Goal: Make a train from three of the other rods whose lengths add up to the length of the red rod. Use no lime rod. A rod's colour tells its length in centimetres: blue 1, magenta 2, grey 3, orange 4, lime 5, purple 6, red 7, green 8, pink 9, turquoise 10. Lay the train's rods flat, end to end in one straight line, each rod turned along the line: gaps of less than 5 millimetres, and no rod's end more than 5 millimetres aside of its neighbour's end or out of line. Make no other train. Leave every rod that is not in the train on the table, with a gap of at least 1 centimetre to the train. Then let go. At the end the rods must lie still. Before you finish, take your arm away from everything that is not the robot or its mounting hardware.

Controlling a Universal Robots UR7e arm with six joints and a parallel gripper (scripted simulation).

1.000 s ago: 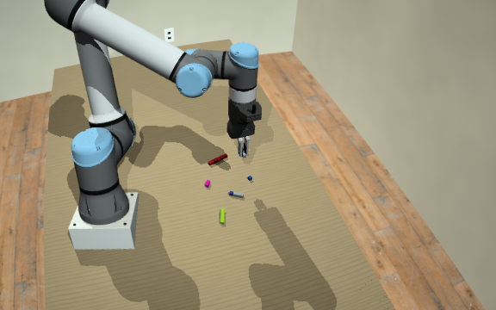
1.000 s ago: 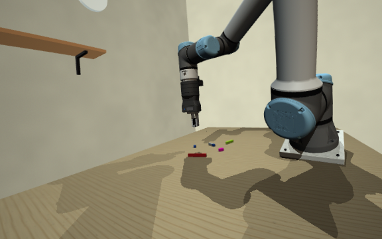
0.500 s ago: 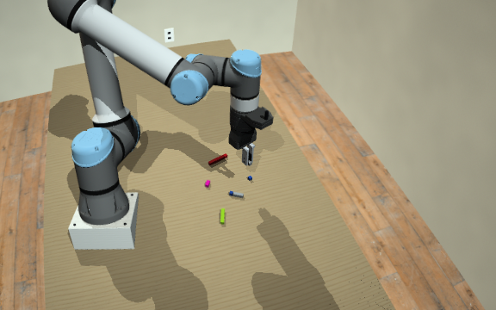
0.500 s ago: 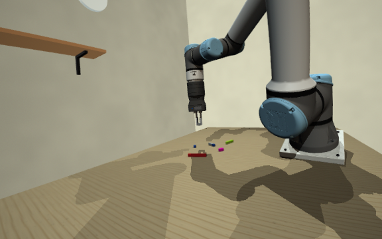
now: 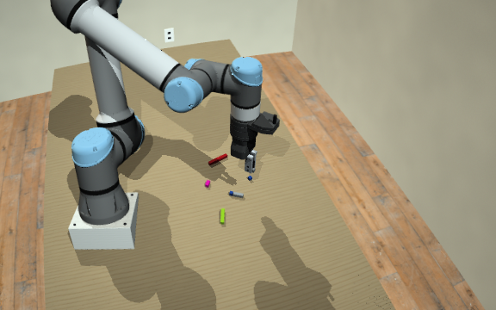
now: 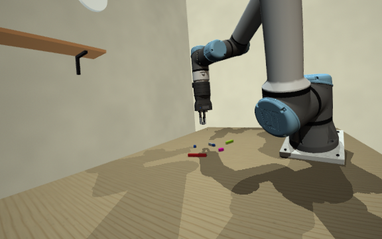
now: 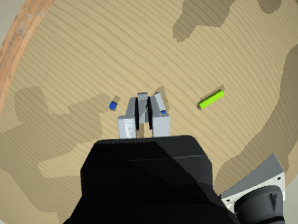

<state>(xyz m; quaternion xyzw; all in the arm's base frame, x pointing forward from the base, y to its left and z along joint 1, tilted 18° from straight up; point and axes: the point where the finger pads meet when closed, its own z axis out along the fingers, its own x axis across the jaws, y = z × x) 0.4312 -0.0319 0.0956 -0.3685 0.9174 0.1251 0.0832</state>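
My gripper (image 5: 251, 168) (image 6: 203, 122) (image 7: 143, 106) is shut on a grey rod, seen between the fingers in the wrist view, and holds it above the table. Another grey rod (image 5: 238, 195) (image 6: 210, 144) (image 7: 159, 102) lies with a blue rod (image 5: 231, 193) (image 6: 213, 145) (image 7: 163, 112) at its end; any small gap is too fine to tell. A second blue rod (image 5: 250, 177) (image 6: 194, 146) (image 7: 113, 105) lies apart. The red rod (image 5: 218, 159) (image 6: 197, 155) and magenta rod (image 5: 207, 183) (image 6: 221, 149) lie separately, outside the wrist view.
A lime rod (image 5: 222, 216) (image 6: 229, 141) (image 7: 211, 99) lies apart from the grey and blue pair. The robot's white base block (image 5: 103, 238) stands on the table to the left in the top view. Arm shadows cross the table.
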